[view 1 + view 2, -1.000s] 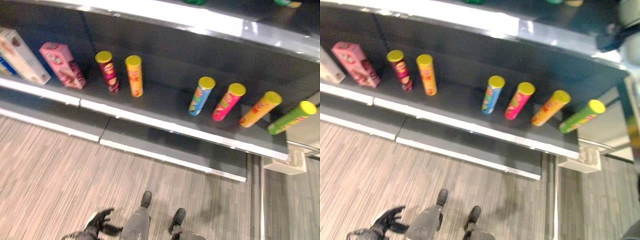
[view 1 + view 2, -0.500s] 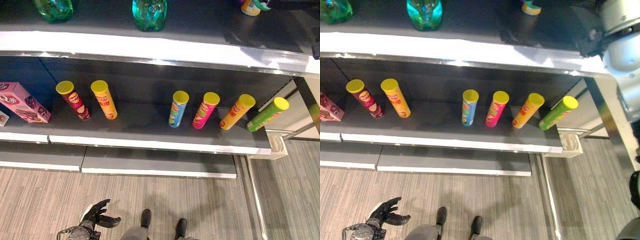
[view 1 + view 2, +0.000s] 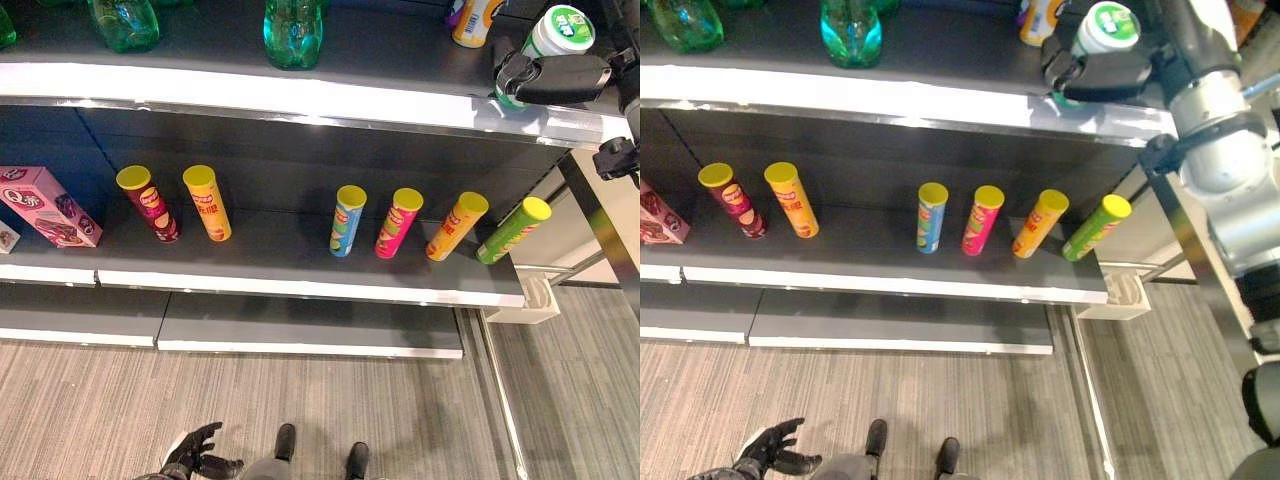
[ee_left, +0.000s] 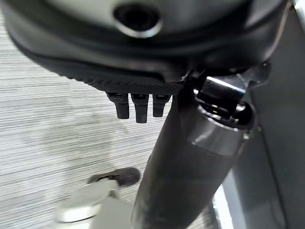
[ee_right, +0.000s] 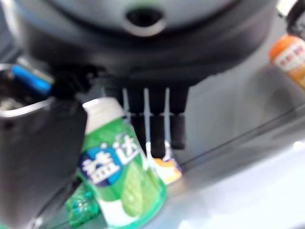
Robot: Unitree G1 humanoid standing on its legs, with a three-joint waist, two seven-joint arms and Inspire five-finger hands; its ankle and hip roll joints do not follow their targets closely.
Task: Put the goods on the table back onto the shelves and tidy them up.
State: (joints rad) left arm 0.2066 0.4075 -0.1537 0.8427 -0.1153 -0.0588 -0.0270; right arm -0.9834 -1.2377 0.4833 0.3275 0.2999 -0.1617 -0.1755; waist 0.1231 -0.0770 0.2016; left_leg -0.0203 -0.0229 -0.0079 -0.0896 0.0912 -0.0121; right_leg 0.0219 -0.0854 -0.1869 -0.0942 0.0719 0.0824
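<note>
A green and white tub [image 3: 560,24] with a white lid is held at the front edge of the top shelf [image 3: 300,95], at its right end. My right hand [image 3: 553,78] reaches across the tub's lower body. In the right wrist view the tub [image 5: 121,181] sits between the thumb [image 5: 40,157] and the fingers [image 5: 155,126], which close on it. My left hand [image 3: 196,455] hangs low over the floor with relaxed, spread fingers and holds nothing.
An orange-labelled bottle [image 3: 472,20] stands just left of the tub. Green glass bottles [image 3: 293,30] line the top shelf. Several yellow-lidded crisp tubes [image 3: 347,218] and a pink box [image 3: 45,205] stand on the middle shelf [image 3: 300,285]. A dark post [image 3: 600,230] borders the right.
The camera has tilted up, so the whole picture has shifted. My right hand with the tub has come into view at the top shelf. The left hand stays low.
</note>
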